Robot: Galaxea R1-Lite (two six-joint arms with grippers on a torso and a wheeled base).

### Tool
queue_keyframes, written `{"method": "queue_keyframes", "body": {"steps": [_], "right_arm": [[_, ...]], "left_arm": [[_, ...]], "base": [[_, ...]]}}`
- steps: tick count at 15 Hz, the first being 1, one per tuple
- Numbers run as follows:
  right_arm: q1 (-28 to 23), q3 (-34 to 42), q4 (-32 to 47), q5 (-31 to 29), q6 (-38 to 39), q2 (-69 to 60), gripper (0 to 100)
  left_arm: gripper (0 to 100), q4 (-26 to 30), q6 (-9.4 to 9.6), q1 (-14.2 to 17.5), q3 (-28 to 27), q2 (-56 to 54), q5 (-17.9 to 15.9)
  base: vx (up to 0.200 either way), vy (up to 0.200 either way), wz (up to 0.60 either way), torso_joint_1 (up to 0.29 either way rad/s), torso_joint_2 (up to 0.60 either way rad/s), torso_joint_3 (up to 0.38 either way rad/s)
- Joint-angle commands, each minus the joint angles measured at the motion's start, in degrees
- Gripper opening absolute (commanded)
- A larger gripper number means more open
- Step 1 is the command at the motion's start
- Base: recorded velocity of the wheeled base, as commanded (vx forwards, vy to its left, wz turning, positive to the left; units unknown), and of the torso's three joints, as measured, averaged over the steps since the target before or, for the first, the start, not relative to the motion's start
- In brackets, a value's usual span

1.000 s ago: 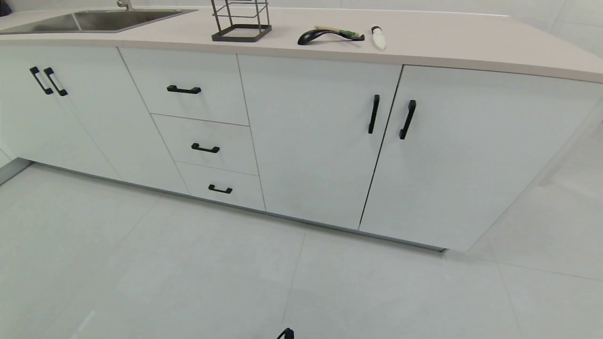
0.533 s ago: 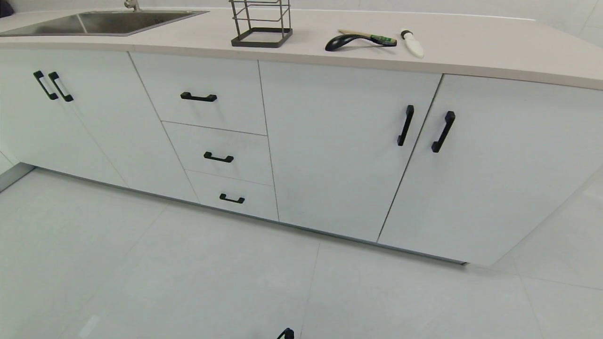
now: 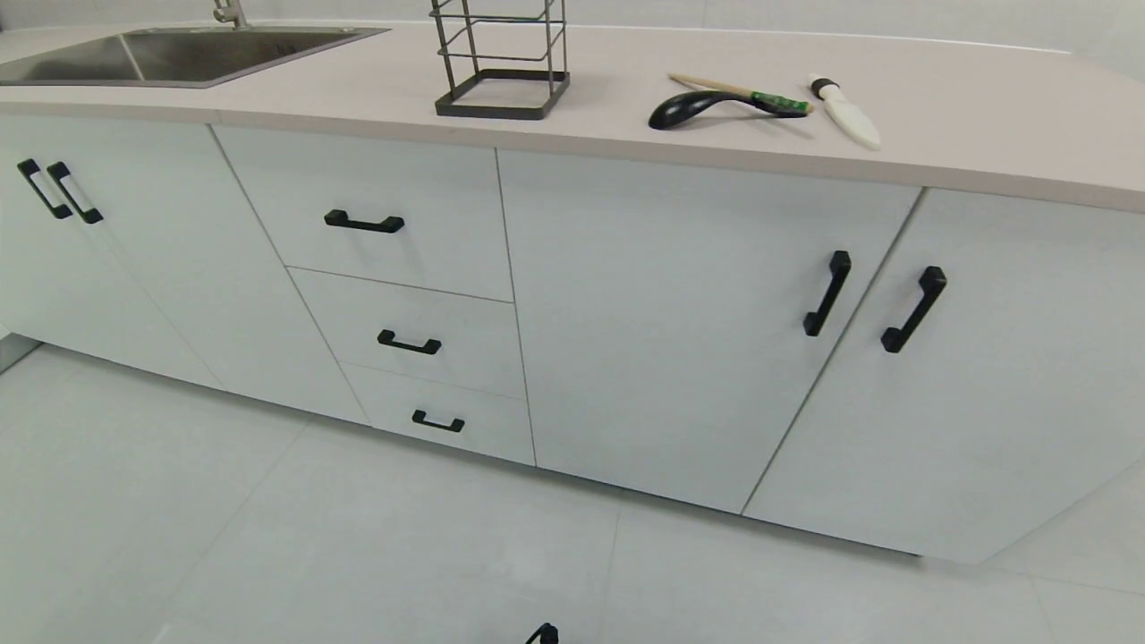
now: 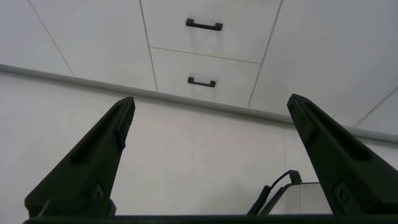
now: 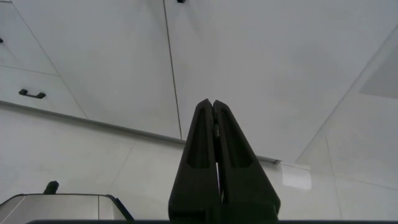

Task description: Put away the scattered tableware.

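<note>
Tableware is lying scattered on the surface, with both grippers low before the cabinets point(image 3: 680, 313).
The left gripper point(image 4: 211, 99) is being held with jaws spread wide, the right gripper point(image 5: 213, 109) with jaws pressed together. Beyond, on the surface point(image 3: 966, 116), a black spoon point(image 3: 693, 107), chopsticks point(image 3: 738, 91) and a white knife point(image 3: 848, 114) are lying close together, right of a wire rack point(image 3: 501, 63).

Sink point(image 3: 224, 55) cut by the left edge, top of wire rack point(image 3: 492, 112) cut off, faucet point(image 3: 225, 12) mostly cropped

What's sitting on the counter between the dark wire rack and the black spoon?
Nothing. In the head view, the beige countertop is bare between the dark metal wire rack and the black curved spoon.
</note>
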Motion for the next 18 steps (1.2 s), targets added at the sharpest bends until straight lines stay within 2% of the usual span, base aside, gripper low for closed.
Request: {"method": "queue_keyframes", "body": {"steps": [1, 4, 6, 10, 15, 18], "right_arm": [[0.0, -0.1, 0.0, 0.0, 0.0, 0.1, 0], [0.0, 0.0, 0.0, 0.0, 0.0, 0.1, 0], [0.0, 0.0, 0.0, 0.0, 0.0, 0.1, 0], [0.0, 0.0, 0.0, 0.0, 0.0, 0.1, 0], [0.0, 0.0, 0.0, 0.0, 0.0, 0.1, 0], [0.0, -0.1, 0.0, 0.0, 0.0, 0.1, 0]], "left_arm": [[100, -0.1, -0.02, 0.0, 0.0, 0.0, -0.1], [100, -0.1, -0.02, 0.0, 0.0, 0.0, 0.0], [100, -0.1, -0.11, 0.0, 0.0, 0.0, 0.0], [100, -0.2, -0.37, 0.0, 0.0, 0.0, 0.1], [100, -0.2, -0.28, 0.0, 0.0, 0.0, 0.1], [100, -0.2, -0.02, 0.0, 0.0, 0.0, 0.0]], "base": [[0.200, 0.200, 0.00, 0.002, 0.00, 0.002], [0.000, 0.200, 0.00, 0.002, 0.00, 0.006], [0.200, 0.200, 0.00, 0.007, 0.00, -0.002], [0.200, 0.000, 0.00, 0.001, 0.00, 0.000], [0.000, 0.000, 0.00, 0.000, 0.00, 0.000], [0.000, 0.200, 0.00, -0.001, 0.01, 0.002]]}}
